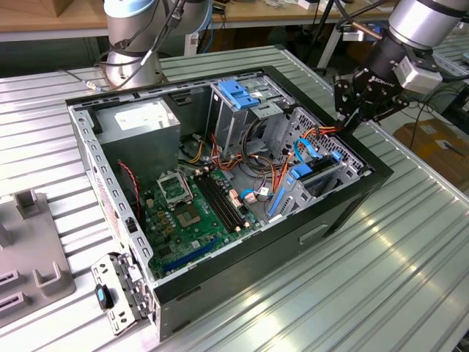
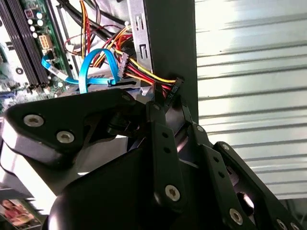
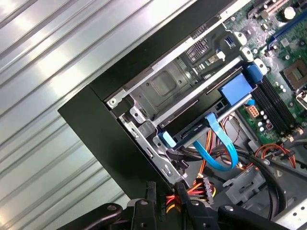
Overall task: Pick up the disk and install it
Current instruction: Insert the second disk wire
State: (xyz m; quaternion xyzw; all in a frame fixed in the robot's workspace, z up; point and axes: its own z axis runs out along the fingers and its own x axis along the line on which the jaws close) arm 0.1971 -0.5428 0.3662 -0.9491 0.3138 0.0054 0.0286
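Not yet gripping, the claw is part open at a black power plug, with the disk bayed just beneath.

- You've got a black computer case with a green motherboard inside.
- Your gripper is black; the arm is silver-grey.
- Bright blue ribbon cable; red, yellow and orange wires.
- Blue plastic bracket.
- Your table is pale ribbed metal, striped.
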